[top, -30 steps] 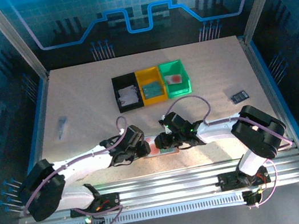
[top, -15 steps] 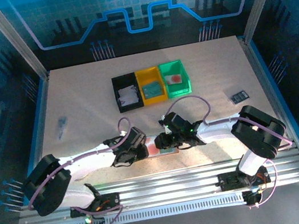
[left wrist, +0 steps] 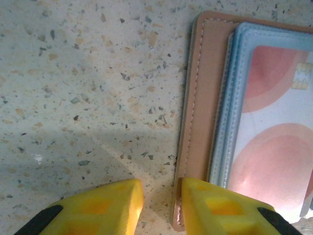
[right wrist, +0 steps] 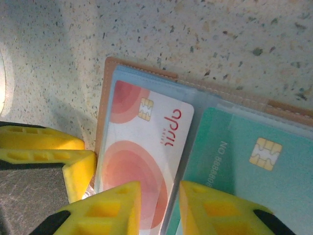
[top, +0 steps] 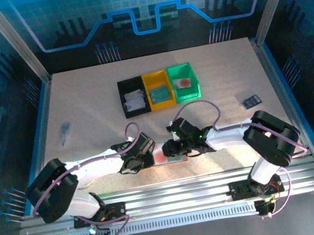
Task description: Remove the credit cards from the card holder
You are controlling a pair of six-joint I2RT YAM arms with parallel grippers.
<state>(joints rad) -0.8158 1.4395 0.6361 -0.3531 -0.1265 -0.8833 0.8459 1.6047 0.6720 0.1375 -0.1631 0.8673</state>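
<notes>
Extraction looks barely begun: left gripper (left wrist: 161,201) at the leather edge of the card holder (left wrist: 205,98), right gripper (right wrist: 159,205) over its reddish card (right wrist: 142,147) — jaws slightly parted, grasp unclear — a pinch-and-slide awaits.

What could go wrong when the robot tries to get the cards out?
The left jaws sit at the edge of the card holder, so they might slip off or lift the whole holder. The red-and-white card and green card lie side by side in clear pockets, so the right jaws might pinch plastic instead.

Tan card holder (left wrist: 208,98), white card with red circles (right wrist: 142,161), teal card (right wrist: 230,169)
</notes>
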